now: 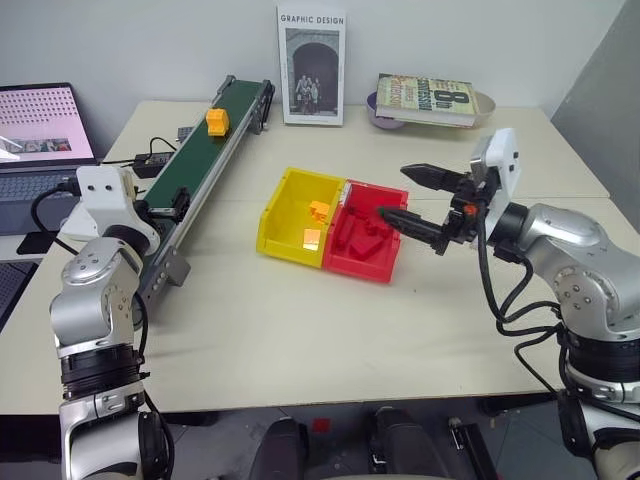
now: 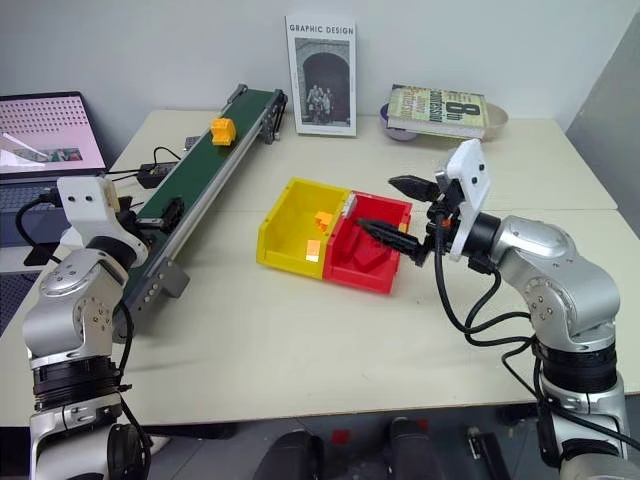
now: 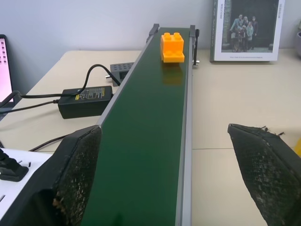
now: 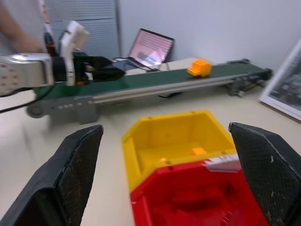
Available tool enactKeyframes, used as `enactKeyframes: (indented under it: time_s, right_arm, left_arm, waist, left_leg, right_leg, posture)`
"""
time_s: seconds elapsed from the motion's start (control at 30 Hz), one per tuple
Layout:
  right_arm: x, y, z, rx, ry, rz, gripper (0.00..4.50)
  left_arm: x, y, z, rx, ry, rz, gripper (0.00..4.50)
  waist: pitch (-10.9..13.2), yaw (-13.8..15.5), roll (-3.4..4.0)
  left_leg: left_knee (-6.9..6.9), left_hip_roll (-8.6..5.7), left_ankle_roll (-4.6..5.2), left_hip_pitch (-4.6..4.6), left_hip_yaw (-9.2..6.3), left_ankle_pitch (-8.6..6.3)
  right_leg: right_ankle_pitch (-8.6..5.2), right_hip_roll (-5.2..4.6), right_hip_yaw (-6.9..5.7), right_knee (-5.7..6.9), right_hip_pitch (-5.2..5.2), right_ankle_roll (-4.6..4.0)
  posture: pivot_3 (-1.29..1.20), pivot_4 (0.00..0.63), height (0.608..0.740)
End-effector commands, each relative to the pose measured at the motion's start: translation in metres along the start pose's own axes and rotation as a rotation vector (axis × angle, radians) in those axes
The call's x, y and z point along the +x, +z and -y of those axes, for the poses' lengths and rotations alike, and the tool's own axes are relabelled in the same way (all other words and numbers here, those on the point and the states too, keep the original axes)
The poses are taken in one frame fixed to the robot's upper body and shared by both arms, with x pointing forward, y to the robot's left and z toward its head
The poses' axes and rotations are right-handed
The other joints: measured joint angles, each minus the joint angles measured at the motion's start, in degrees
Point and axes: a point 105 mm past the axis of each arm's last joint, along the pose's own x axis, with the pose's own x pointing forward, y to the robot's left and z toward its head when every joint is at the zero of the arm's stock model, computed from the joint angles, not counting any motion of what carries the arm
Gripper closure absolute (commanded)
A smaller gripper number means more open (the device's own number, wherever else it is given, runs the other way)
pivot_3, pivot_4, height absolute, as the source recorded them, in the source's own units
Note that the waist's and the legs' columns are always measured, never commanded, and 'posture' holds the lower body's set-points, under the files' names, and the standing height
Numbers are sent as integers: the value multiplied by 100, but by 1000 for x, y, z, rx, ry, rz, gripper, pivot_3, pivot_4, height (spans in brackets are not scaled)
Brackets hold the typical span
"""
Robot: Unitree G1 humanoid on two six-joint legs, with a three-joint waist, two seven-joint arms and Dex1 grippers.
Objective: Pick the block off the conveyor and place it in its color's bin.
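Note:
The orange-yellow block (image 1: 216, 121) stands on the dark green conveyor (image 1: 205, 165) near its far end. My left gripper (image 3: 163, 128) is open at the belt's near end and points along it, with a finger on either side and the block (image 3: 172, 47) well ahead. The yellow bin (image 1: 298, 215) sits mid-table beside the red bin (image 1: 365, 240) and holds two small orange-yellow pieces. My right gripper (image 1: 395, 192) hangs open and empty above the red bin, pointing towards the bins.
The red bin holds red blocks. A laptop (image 1: 40, 130) is at the far left, with a power adapter (image 3: 84, 100) and cables beside the conveyor. An upright book (image 1: 311, 65) and a book on a bowl (image 1: 430, 98) stand at the table's back.

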Motion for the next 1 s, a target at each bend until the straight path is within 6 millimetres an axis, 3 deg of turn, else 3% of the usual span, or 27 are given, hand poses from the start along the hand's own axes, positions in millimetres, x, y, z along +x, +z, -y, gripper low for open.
enactKeyframes:
  time_s: [0.03, 1.0]
  right_arm:
    - [4, 8, -9, -39, 43, 23, 0]
    - [16, 21, -33, -42, 141, 76, 0]
  left_arm:
    - [3, 15, 3, 17, 9, 57, 45]
    - [13, 12, 1, 31, 44, 31, 45]
  waist:
    - [0, 1, 0]
    - [0, 5, 0]
  left_leg:
    - [0, 0, 0, 0, 0, 0]
    - [-1, 1, 0, -1, 1, 0]
  right_leg:
    - [0, 0, 0, 0, 0, 0]
    - [0, -5, 0, 1, -2, 0]
  posture:
    - [0, 150, 740]
    - [0, 150, 740]
